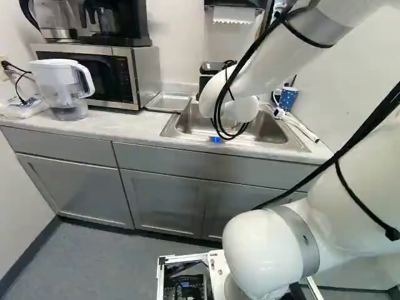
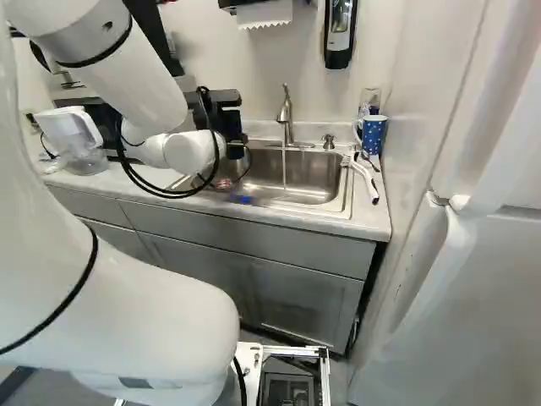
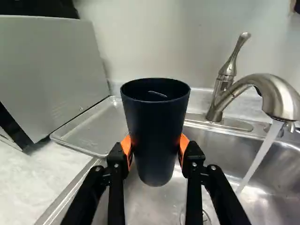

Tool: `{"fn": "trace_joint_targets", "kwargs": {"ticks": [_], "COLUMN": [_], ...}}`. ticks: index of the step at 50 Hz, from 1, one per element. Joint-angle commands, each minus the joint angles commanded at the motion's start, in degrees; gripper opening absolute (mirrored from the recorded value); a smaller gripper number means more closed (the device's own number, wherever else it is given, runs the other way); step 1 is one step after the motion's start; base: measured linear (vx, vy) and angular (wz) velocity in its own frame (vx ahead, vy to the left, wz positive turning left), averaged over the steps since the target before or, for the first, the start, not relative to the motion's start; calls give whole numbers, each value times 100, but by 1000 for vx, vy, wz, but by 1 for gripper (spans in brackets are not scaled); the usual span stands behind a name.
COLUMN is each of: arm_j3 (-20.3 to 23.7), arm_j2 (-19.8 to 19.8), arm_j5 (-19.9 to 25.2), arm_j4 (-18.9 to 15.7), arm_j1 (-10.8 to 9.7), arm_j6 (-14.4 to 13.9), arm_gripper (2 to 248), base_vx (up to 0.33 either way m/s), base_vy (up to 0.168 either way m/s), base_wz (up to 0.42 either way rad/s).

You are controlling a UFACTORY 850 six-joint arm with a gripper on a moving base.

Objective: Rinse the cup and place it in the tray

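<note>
Gripper (image 2: 226, 120) holds cup (image 3: 157, 136) over sink (image 3: 145, 204), near running faucet (image 3: 280, 99).

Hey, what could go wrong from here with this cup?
The tall, dark, tapered cup sits between the orange pads of the black gripper; once wet, it might slip into the stainless steel sink. The curved metal faucet is running beside it, so the cup could knock the spout moving under. Filled upright, it may spill on its way to the shallow metal tray.
</note>
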Motion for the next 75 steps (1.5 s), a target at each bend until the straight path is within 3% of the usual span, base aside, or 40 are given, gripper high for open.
{"fn": "trace_joint_targets", "kwargs": {"ticks": [27, 75], "arm_j3": [-147, -147], "arm_j2": [-142, -142], "arm_j5": [0, 0], "arm_j4": [0, 0], "arm_j1": [63, 63], "arm_j6": [99, 2893], "arm_gripper": [117, 117], "base_vx": [0, 0], "base_vy": [0, 0], "base_wz": [0, 0]}}
